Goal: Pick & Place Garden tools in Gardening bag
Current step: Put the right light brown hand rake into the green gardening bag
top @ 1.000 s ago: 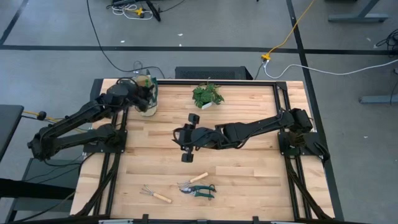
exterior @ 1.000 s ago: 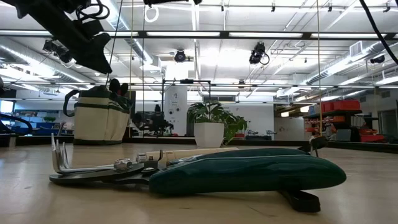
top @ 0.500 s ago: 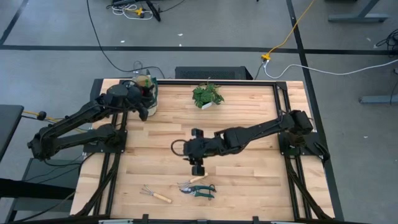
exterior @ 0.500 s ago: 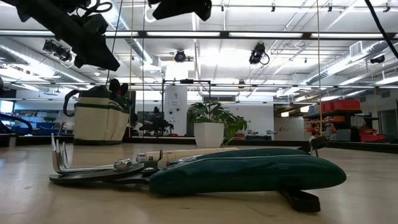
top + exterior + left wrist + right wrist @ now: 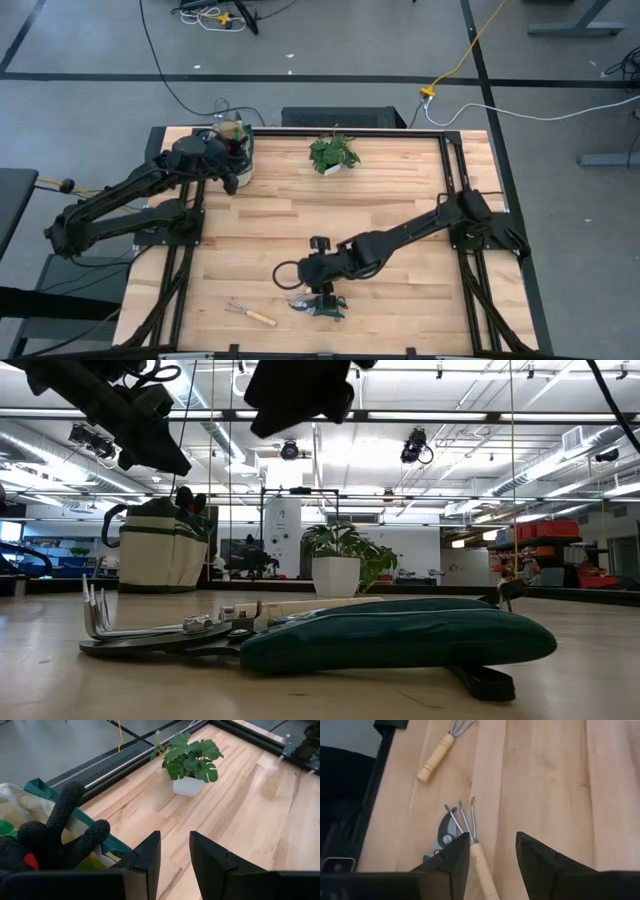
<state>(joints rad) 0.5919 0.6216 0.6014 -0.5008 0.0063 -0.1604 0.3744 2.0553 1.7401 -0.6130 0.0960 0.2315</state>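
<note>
Setting: robotics lab or test hall. Evidence: butcher-block table (image 5: pixel 400 190) in a black metal frame on grey concrete floor (image 5: pixel 330 40); loose cables (image 5: pixel 160 60) and a yellow cord (image 5: pixel 470 50) across the floor; exposed ceiling with strip lights (image 5: pixel 420 415); ceiling-hung cameras (image 5: pixel 415 448); shelving (image 5: pixel 545 545) in background.

two hand rakes (image 5: pixel 439 751), one shears (image 5: pixel 326 305) (teal-handled), one bag (image 5: pixel 240 158), one plant (image 5: pixel 334 153).

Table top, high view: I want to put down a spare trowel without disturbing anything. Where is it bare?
Bare wood spans the middle, between the potted plant and the right gripper. Crowded: the front edge, where pruning shears and a hand rake lie, and the back left corner by the gardening bag, under the left gripper.
</note>
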